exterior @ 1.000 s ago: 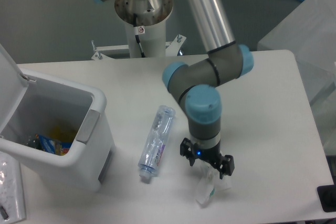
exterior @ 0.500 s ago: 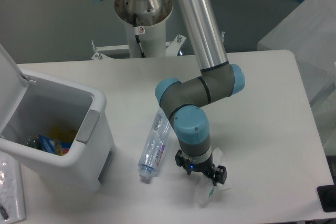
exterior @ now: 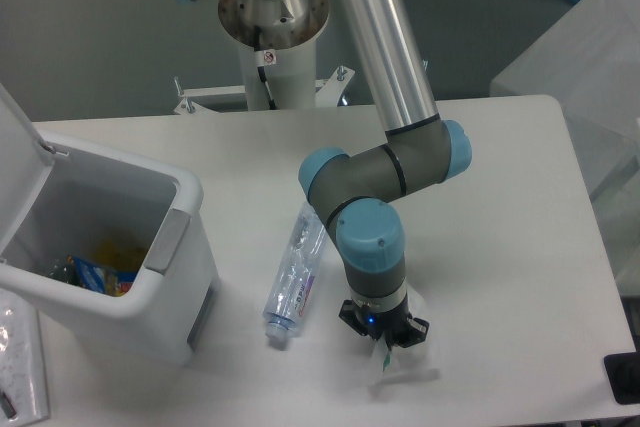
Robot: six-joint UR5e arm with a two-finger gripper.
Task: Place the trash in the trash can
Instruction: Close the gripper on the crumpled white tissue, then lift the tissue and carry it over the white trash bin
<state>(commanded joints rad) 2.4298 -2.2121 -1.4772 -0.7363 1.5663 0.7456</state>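
claw dropped lower onto wrapper, barely any sideways shift

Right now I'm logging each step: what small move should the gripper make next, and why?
Probably lift straight up. The gripper sits low on the crumpled wrapper, apparently closed on it, while the trash can stands open to the left and the bottle lies between, so height is needed before carrying it across.
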